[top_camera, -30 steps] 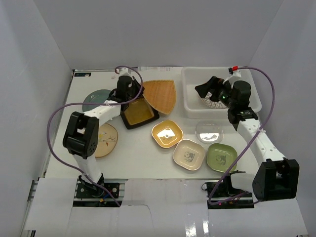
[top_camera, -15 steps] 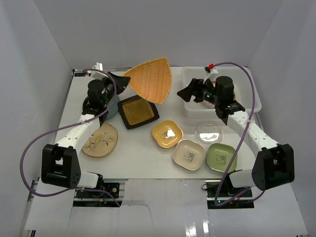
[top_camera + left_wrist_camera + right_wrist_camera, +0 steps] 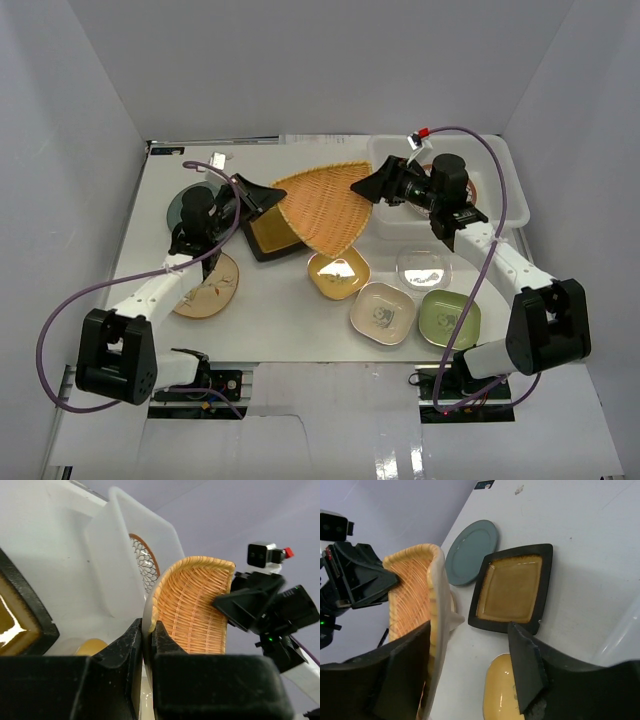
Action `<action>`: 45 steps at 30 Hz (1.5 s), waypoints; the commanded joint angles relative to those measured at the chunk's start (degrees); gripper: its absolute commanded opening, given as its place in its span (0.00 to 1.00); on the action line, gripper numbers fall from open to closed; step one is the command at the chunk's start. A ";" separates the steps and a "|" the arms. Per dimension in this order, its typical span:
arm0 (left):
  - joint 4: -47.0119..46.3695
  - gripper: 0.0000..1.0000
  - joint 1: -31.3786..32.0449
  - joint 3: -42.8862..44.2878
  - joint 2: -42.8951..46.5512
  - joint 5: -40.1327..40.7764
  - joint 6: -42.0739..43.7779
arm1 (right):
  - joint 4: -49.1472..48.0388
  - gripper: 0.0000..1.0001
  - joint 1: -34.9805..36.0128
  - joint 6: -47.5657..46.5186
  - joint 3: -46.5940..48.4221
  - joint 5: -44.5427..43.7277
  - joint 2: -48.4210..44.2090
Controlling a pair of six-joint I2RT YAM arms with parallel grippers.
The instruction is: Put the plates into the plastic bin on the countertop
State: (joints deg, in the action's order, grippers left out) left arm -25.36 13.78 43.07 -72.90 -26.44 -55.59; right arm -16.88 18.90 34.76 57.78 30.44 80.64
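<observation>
My left gripper [image 3: 258, 196] is shut on the left corner of the woven fan tray [image 3: 325, 208] and holds it tilted above the countertop [image 3: 280, 320]; the left wrist view shows the jaws pinching its rim [image 3: 148, 630]. My right gripper [image 3: 363, 187] is open at the tray's right edge. In the right wrist view [image 3: 470, 655] the tray's rim [image 3: 434, 605] lies just inside the left finger. The plastic bin [image 3: 515, 190] stands at the back right, with the petal-patterned plate [image 3: 145, 565] inside it.
On the countertop lie the black-rimmed yellow rectangle [image 3: 268, 236], teal plate [image 3: 182, 208], tan oval [image 3: 205, 290], yellow square [image 3: 338, 272], cream square [image 3: 383, 313], green square [image 3: 448, 318] and clear glass dish [image 3: 423, 266]. White walls close in three sides.
The left gripper has lifted the woven tray off the counter, then swung it right towards the bin. The right gripper has left the bin and moved left to the tray's edge.
</observation>
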 commanded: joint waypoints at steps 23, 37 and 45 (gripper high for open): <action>24.68 0.79 -0.07 -5.17 4.00 32.85 13.32 | -2.54 0.08 -31.72 13.75 -0.47 -13.12 3.37; 12.80 0.79 -1.30 -5.54 -11.29 28.28 11.91 | 2.47 0.50 -32.34 8.39 2.07 -22.26 12.17; 9.12 0.73 -1.83 -5.89 -17.09 27.23 10.16 | 5.65 0.90 -32.34 8.57 -0.64 -31.31 3.41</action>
State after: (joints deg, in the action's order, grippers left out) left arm -12.27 12.45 36.97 -89.80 1.61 -44.34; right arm -8.47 -13.43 43.31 58.02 3.90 91.26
